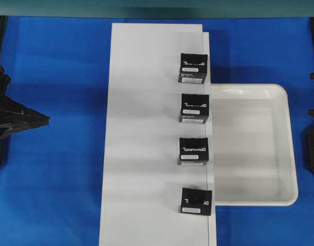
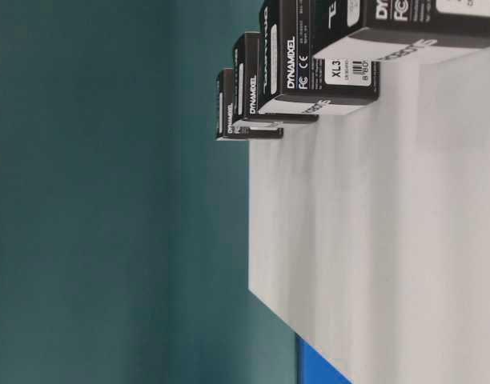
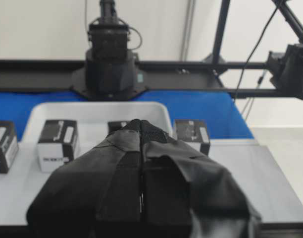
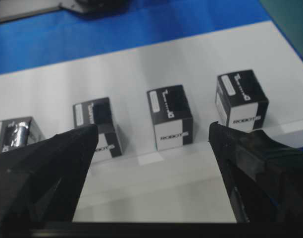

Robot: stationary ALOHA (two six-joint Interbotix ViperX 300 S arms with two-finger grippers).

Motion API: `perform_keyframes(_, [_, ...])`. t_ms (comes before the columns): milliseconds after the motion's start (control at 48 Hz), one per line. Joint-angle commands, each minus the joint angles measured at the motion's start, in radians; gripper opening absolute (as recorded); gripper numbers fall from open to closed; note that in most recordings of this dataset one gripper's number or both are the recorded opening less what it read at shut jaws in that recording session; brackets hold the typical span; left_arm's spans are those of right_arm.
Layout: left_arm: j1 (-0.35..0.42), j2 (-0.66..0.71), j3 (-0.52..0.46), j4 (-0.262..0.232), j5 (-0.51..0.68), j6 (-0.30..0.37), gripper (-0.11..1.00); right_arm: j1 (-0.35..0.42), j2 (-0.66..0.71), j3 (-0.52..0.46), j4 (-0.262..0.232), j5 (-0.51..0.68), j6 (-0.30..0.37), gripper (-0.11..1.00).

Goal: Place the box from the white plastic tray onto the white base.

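Four boxes, the box (image 1: 196,201) lowest, line the white base's (image 1: 146,128) right edge; the white plastic tray (image 1: 288,154) lies right of it.

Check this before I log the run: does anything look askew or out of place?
Little stands out. Four black boxes sit in a column along the white base's tray-side edge. Only the nearest box looks slightly rotated, its corner overhanging toward the white plastic tray, which holds nothing.
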Motion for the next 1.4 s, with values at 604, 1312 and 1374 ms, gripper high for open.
perform_keyframes(604, [-0.008,0.002,-0.026,0.002,-0.005,-0.011,-0.07,-0.008,-0.043,0.032,-0.006,-0.026,-0.005,0.99])
perform_keyframes(1312, [-0.009,-0.015,-0.021,0.0,-0.005,-0.009,-0.07,-0.008,-0.041,0.06,-0.006,-0.095,-0.012,0.99])
perform_keyframes(1374, [-0.009,-0.018,-0.023,0.002,-0.005,-0.009,-0.07,-0.008,-0.041,0.067,-0.005,-0.106,-0.012,0.99])
